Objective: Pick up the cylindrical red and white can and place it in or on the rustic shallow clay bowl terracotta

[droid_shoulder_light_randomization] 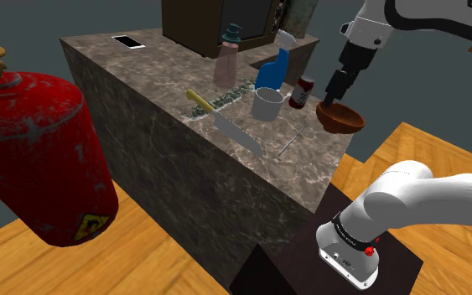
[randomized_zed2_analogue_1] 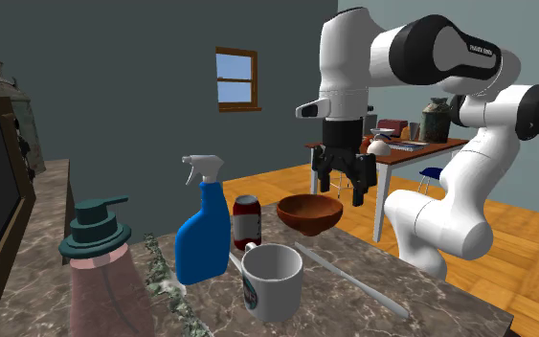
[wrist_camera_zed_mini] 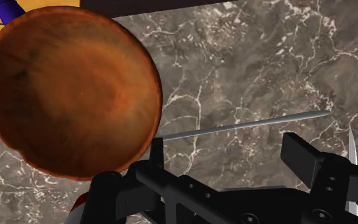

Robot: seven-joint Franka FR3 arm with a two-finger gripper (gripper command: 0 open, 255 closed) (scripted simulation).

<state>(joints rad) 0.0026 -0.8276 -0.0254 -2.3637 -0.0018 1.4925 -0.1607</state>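
Note:
The red and white can [droid_shoulder_light_randomization: 306, 90] [randomized_zed2_analogue_1: 247, 222] stands upright on the marble counter, right beside the brown clay bowl [droid_shoulder_light_randomization: 340, 119] [randomized_zed2_analogue_1: 309, 213] [wrist_camera_zed_mini: 69, 89]. The bowl sits near the counter's corner and holds nothing. My black gripper [droid_shoulder_light_randomization: 336, 90] [randomized_zed2_analogue_1: 342, 184] [wrist_camera_zed_mini: 231, 159] hangs above the counter close to the bowl's rim, pointing down. Its fingers [wrist_camera_zed_mini: 304, 156] stand apart, open, with nothing between them. A sliver of the can [wrist_camera_zed_mini: 77, 211] peeks out under the bowl's edge by my hand.
A blue spray bottle [droid_shoulder_light_randomization: 272, 71] [randomized_zed2_analogue_1: 203, 230], a white mug [droid_shoulder_light_randomization: 267, 102] [randomized_zed2_analogue_1: 272, 278] and a pink soap dispenser [droid_shoulder_light_randomization: 226, 59] [randomized_zed2_analogue_1: 104, 278] stand near the can. A thin metal rod [droid_shoulder_light_randomization: 291, 142] [wrist_camera_zed_mini: 247, 124] and a knife [droid_shoulder_light_randomization: 225, 121] lie on the counter. A red gas cylinder [droid_shoulder_light_randomization: 33, 151] stands on the floor.

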